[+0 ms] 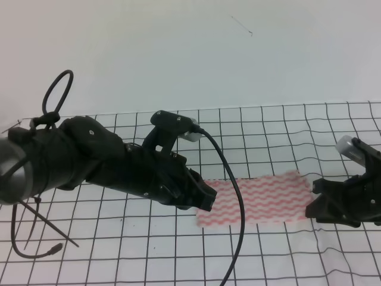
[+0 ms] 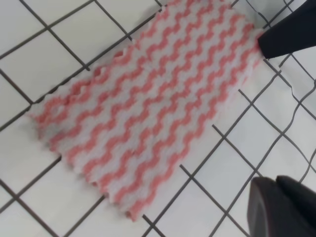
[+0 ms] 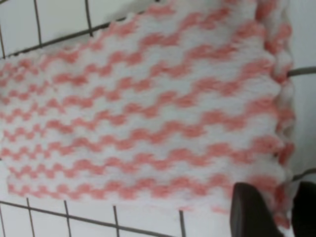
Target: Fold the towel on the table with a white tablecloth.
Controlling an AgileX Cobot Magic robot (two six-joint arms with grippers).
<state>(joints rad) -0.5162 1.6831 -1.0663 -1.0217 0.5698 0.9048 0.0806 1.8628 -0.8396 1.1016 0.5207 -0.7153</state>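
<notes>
i see the tabletop (image 1: pixel 280 128) under its gridded tablecloth (image 1: pixel 119 256), the towel (image 1: pixel 262 199) flat mid-right. my left tool (image 1: pixel 202 199) sits at its left end, jaw spread unclear; i can't tell. my right tool (image 1: pixel 315 196) looks pinched on the towel's right edge, probably to carry it leftward.

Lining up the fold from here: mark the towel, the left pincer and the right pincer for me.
towel (image 1: pixel 262 199): exterior high view, middle of the striped cloth.
left pincer (image 1: pixel 205 199): exterior high view, tip over the towel's left end.
right pincer (image 1: pixel 315 199): exterior high view, tip at the towel's right edge.
</notes>
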